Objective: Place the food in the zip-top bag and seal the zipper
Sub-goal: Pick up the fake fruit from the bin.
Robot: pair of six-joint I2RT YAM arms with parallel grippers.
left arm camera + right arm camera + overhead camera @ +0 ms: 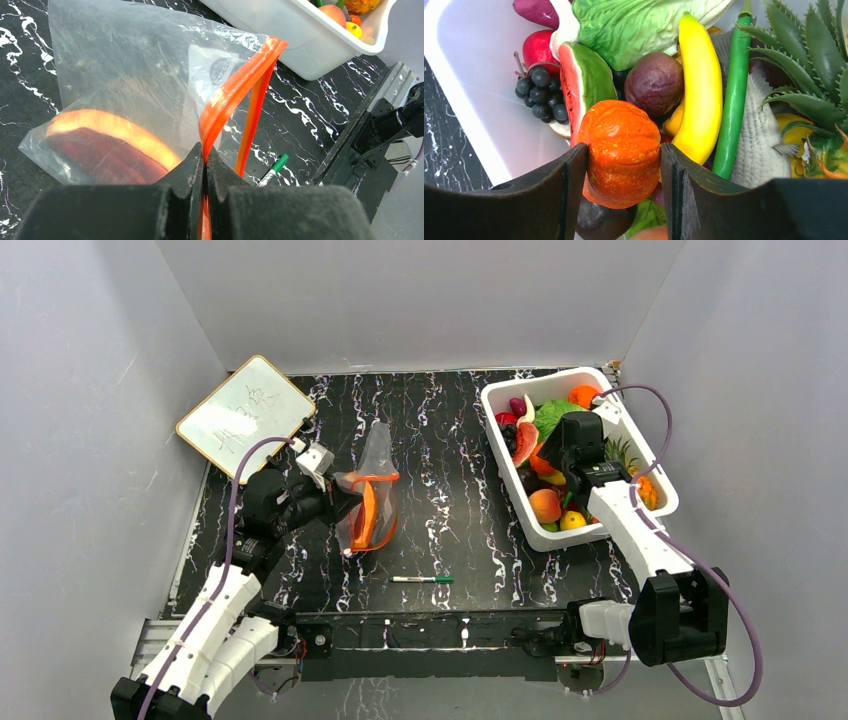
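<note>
The left claw (pixel 205 150) is clenched on the orange-red zipper strip (pixel 235 85) of the clear crinkly plastic zip-top bag (pixel 135 65), pinching one side of the strip between its black fingers. The strip's other side hangs apart from it, so the mouth gapes. Seen from above, the bag stands lifted at about 9 o'clock from the middle of the black marbled surface (pixel 450 440). An orange-and-dark-red toy fruit slice (pixel 105 140) lies inside it, low against the plastic.

The right claw (pixel 624 155) is down in the white rectangular plastic tub (pixel 497 440), which sits at 2 o'clock on the surface. It is grasping an orange ribbed toy pumpkin (pixel 619 125), with one finger against each flank. Packed round the pumpkin are:
- a red-and-green toy watermelon wedge (pixel 584 75) at 11 o'clock
- a bunch of black toy grapes (pixel 541 90) at 10 o'clock
- a dark purple round toy fruit (pixel 654 82) at 1 o'clock
- a yellow toy banana (pixel 701 85) at 2 o'clock

A thin white-and-green marker pen (pixel 421 580) lies at 6 o'clock on the surface, well apart from the bag. A small white writing board (pixel 243 417) leans at 10 o'clock.
</note>
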